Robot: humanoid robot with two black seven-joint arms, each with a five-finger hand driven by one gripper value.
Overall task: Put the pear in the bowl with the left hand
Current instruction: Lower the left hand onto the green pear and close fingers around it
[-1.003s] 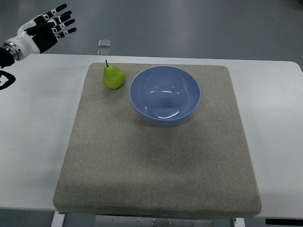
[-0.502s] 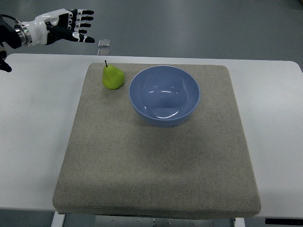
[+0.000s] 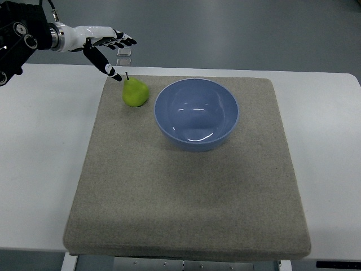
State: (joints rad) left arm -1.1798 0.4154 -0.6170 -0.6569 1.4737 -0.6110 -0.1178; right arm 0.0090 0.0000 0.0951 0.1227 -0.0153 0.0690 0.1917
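Observation:
A green pear (image 3: pixel 135 92) with a dark stem stands upright on the grey mat (image 3: pixel 186 186), just left of the blue bowl (image 3: pixel 196 113). The bowl holds nothing. My left hand (image 3: pixel 110 49) comes in from the upper left, open with fingers spread, a little above and to the left of the pear. Its thumb tip (image 3: pixel 115 75) is close to the pear's stem, and it holds nothing. The right arm does not show.
The mat lies on a white table (image 3: pixel 45 158). A small square tile (image 3: pixel 124 53) lies on the floor beyond the table's far edge, behind my left hand.
My left hand has moved right and down from the upper left corner towards the pear, and turned palm down. The pear and bowl have not moved.

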